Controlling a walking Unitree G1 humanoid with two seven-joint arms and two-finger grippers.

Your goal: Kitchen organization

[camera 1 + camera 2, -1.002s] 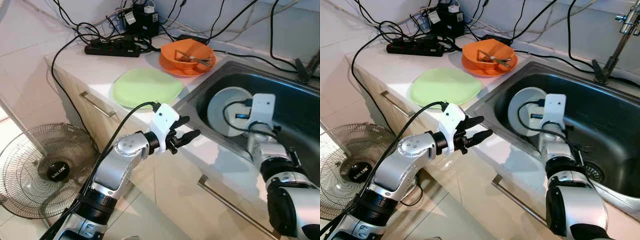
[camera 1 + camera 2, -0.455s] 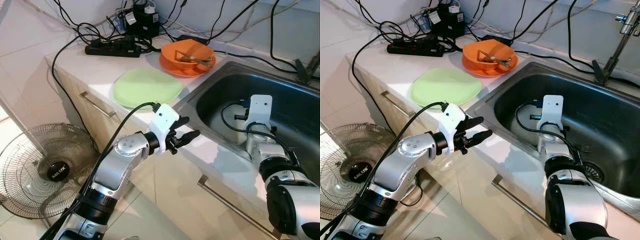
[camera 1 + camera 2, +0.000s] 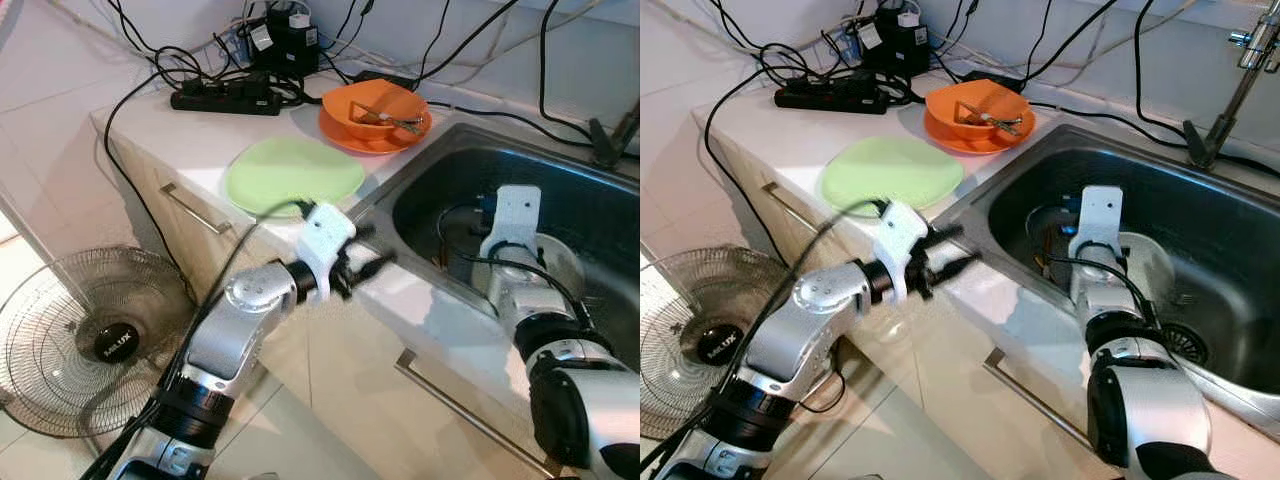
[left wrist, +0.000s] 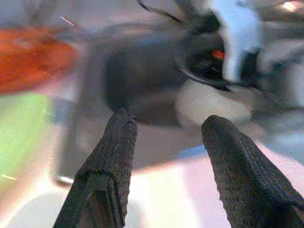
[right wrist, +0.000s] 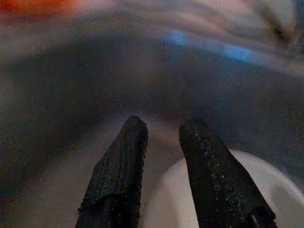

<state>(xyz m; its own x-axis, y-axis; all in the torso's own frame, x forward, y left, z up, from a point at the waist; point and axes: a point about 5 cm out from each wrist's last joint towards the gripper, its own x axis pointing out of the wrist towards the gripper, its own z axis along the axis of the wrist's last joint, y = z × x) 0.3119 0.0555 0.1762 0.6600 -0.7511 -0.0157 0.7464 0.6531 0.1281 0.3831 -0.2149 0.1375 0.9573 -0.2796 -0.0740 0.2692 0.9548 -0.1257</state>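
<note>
Head view: right gripper reaches into the sink by a white plate, stiff, slick, breakable, best pinched at its rim; wrist views: right fingers slightly parted, empty; left gripper wide open above the bench.

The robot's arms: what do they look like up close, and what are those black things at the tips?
Both arms are silver, rounded shells with black joints. Each wrist carries a white boxy camera mount fed by a black cable. The left end effector and the right end effector each have two long black fingers with a finely textured, knurled surface.
</note>
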